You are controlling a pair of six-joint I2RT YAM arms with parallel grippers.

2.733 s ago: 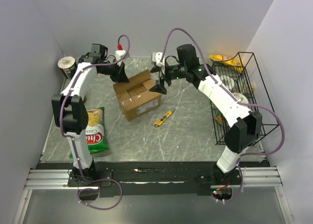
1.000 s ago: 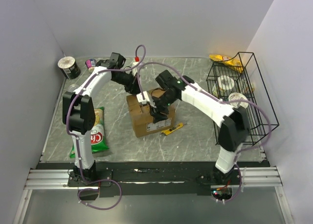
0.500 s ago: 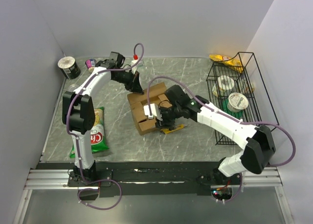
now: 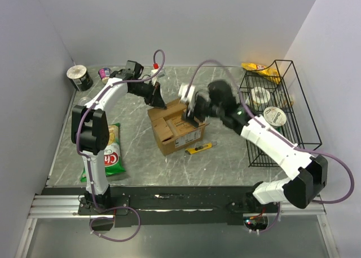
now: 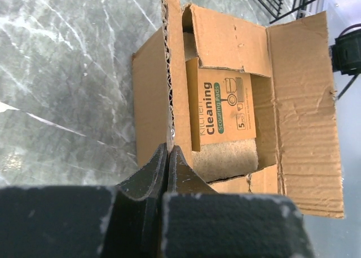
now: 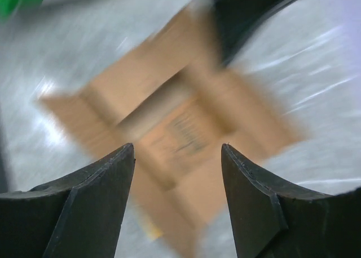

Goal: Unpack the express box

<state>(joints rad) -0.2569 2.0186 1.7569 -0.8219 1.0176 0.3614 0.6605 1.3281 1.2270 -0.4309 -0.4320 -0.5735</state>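
Left wrist, express box [image 5: 299, 100] flap pinched between left fingers [image 5: 144, 179]

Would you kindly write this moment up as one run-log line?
left gripper: shut on express box flap | right gripper: open, above box | contents: scouring pads pack inside

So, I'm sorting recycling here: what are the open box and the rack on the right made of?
The box is matte brown corrugated cardboard; the fluting shows along its cut flap edge. The rack is thin black wire, probably coated metal.
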